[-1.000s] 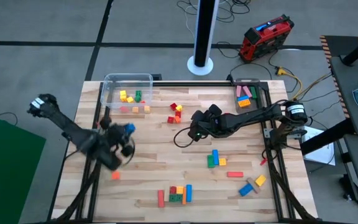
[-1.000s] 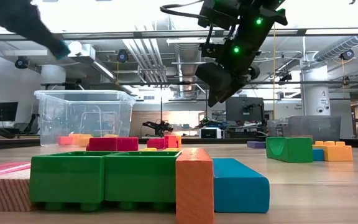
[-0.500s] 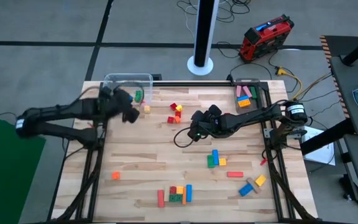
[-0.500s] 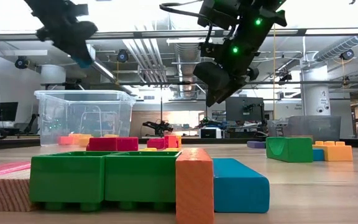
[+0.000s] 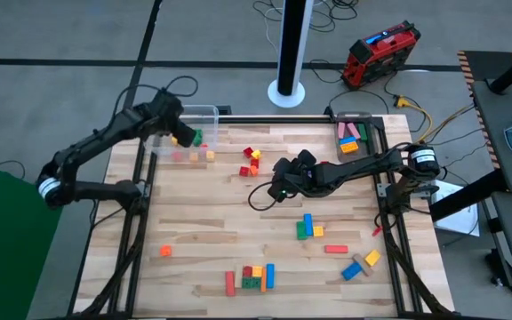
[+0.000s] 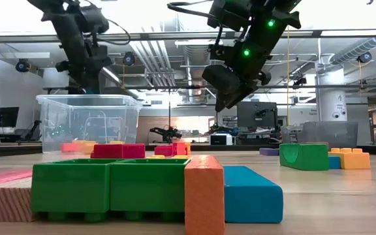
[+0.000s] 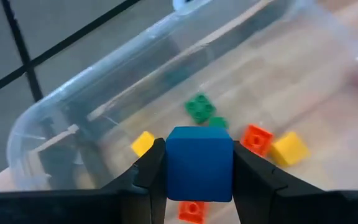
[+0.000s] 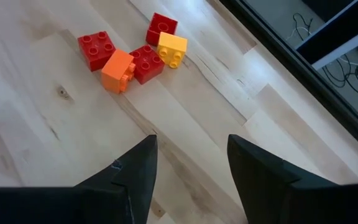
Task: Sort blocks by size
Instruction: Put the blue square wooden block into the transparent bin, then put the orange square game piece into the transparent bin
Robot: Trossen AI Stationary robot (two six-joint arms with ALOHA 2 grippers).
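Blocks are being sorted: the left hand (image 7: 199,180), clamping a blue cube (image 7: 199,163), is hovering above the clear tub (image 7: 61,118) for a release, while the right hand (image 8: 188,165) is waiting with fingers apart over the middle of the table.

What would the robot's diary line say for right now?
left end effector: holds blue block over tub | right end effector: open, empty, mid-table

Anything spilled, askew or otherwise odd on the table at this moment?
Nothing stands out. The left gripper holds a blue cube block over the clear plastic tub; the right gripper hovers open near the small red, orange and yellow blocks.
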